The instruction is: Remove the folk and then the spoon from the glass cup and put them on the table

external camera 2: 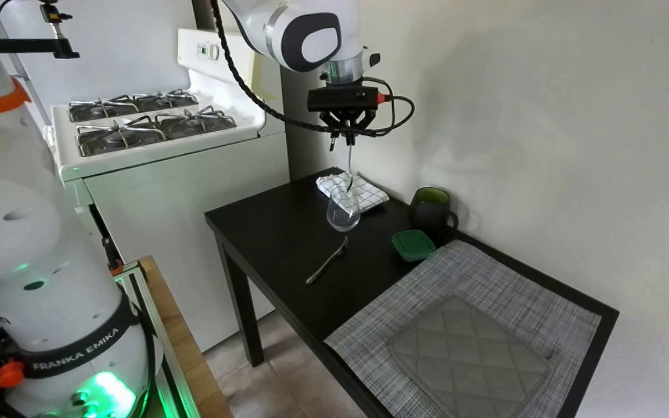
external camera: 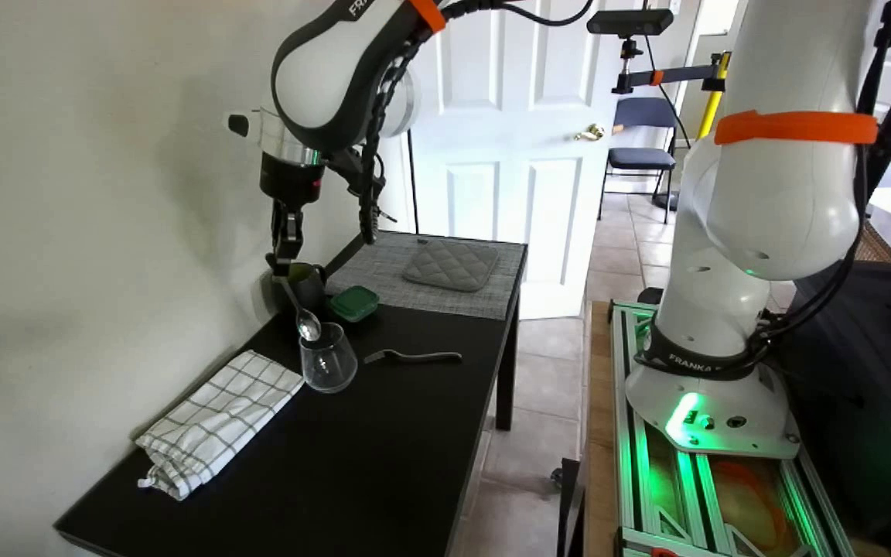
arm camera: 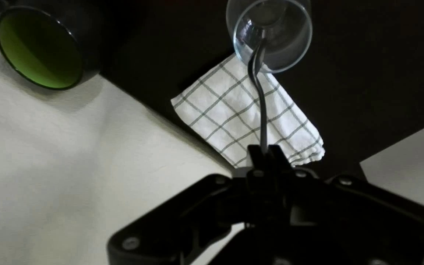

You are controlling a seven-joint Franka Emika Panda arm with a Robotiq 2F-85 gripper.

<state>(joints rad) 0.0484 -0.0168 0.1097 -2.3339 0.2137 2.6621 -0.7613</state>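
Note:
My gripper (external camera: pixel 281 268) is shut on the handle end of the silver spoon (external camera: pixel 291 298), which hangs bowl down. In the wrist view the spoon (arm camera: pixel 262 106) runs from between my fingertips (arm camera: pixel 266 150) toward the glass cup (arm camera: pixel 285 48). The spoon's bowl is at the rim of the clear cup (external camera: pixel 329 367); I cannot tell whether its tip is inside or just above. The cup stands upright on the black table (external camera: pixel 368 456). The fork (external camera: pixel 414 357) lies flat on the table beside the cup, also in an exterior view (external camera 2: pixel 327 263); it is out of the wrist view.
A checked cloth (external camera: pixel 221 418) lies beside the cup along the wall. A dark mug, green inside (external camera 2: pixel 430 212), and a green lidded container (external camera 2: pixel 413 245) stand near the cup. A grey placemat (external camera 2: pixel 485 273) with a quilted pad (external camera 2: pixel 468 354) covers one table end.

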